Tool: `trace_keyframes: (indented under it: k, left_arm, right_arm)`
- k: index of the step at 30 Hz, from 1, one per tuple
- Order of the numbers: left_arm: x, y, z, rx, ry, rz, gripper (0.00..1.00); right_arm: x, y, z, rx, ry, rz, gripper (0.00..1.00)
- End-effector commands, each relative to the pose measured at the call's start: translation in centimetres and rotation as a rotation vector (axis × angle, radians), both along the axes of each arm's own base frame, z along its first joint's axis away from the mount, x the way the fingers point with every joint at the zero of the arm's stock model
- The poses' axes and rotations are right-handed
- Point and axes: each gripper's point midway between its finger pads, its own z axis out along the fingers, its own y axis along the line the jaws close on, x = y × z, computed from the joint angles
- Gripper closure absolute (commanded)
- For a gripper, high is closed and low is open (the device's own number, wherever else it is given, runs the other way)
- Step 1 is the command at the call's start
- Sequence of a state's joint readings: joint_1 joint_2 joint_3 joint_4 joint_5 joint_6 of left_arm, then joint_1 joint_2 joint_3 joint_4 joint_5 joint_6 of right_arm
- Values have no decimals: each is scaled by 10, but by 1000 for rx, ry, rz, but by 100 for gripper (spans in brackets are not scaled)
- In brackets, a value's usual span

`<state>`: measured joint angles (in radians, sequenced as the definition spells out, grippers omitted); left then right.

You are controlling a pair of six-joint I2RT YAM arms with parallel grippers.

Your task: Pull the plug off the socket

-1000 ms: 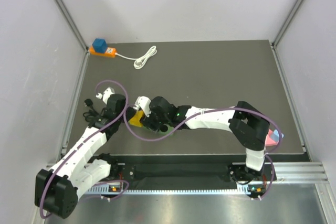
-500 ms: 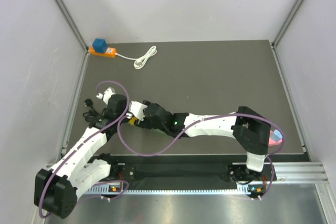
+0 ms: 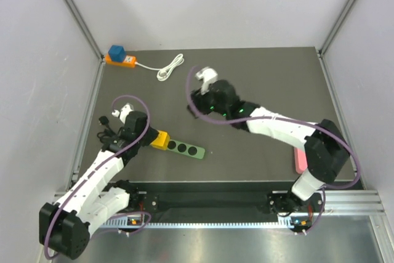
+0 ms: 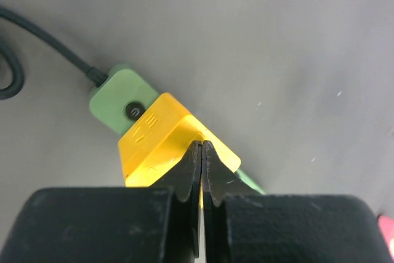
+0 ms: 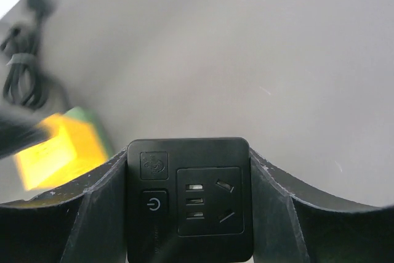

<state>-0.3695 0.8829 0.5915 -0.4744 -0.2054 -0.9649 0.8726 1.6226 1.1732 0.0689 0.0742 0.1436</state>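
The black plug [image 5: 189,198], a square adapter with a power button, sits clamped between my right gripper's [image 5: 189,173] fingers. That gripper [image 3: 198,104] hangs over the middle of the table, well away from the green socket strip [image 3: 186,149]. The strip lies at the front left with its round sockets bare and a yellow block [image 3: 159,140] on its left end. My left gripper [image 4: 202,151] is shut, its tips resting on the yellow block [image 4: 163,132]. The strip's end [image 4: 116,98] and its black cord [image 4: 43,44] show beyond it.
An orange power strip with a blue plug [image 3: 119,57] and a coiled white cable [image 3: 170,67] lie at the back left. A black cord bundle [image 3: 104,129] lies by the left wall. A pink object [image 3: 300,159] sits at the front right.
My right gripper has lifted the black plug off the green strip and carried it up and right to the table's middle. The strip's sockets now show. My left gripper stayed on the yellow block.
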Motion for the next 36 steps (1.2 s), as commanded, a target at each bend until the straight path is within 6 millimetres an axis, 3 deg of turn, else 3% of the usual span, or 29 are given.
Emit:
trace_keyframes:
  k: [1,2,3,4,6,8,14,17,20,21,26,32,36]
  left_arm:
    - [-39,6,-16,70,171,-84,100]
    - [-37,4,-11,66,157,-94,100]
    - [-37,0,-5,56,143,-125,100]
    - [-33,-4,5,46,114,-142,100]
    - [-33,-10,16,34,82,-191,100]
    - [-30,-14,32,35,21,-238,100]
    - [-31,-19,68,37,-113,-324,100]
    - [-36,-23,81,21,-176,-365,100]
    - [-39,-19,93,30,-223,-364,100]
    - [-39,-18,95,35,-227,-360,100]
    - [-45,-7,105,84,-222,-348,100]
    - [-48,-5,114,92,-241,-355,93]
    - [-50,-10,109,71,-224,-367,85]
  right_arm:
    - [14,-40,-9,209,282,-117,100]
    - [13,-48,-19,224,367,-131,100]
    - [25,-68,-33,221,424,-189,100]
    - [21,-78,-46,207,512,-203,100]
    - [35,-102,-61,242,631,-276,100]
    - [29,-108,-65,318,753,-243,100]
    - [57,-141,-61,408,789,-326,100]
    - [76,-160,-81,450,847,-383,99]
    - [87,-163,-87,521,886,-367,94]
    - [92,-169,-99,534,910,-382,89]
    - [114,-185,-118,542,884,-430,71]
    - [124,-195,-120,518,812,-422,37]
    - [129,-203,-115,427,759,-407,26]
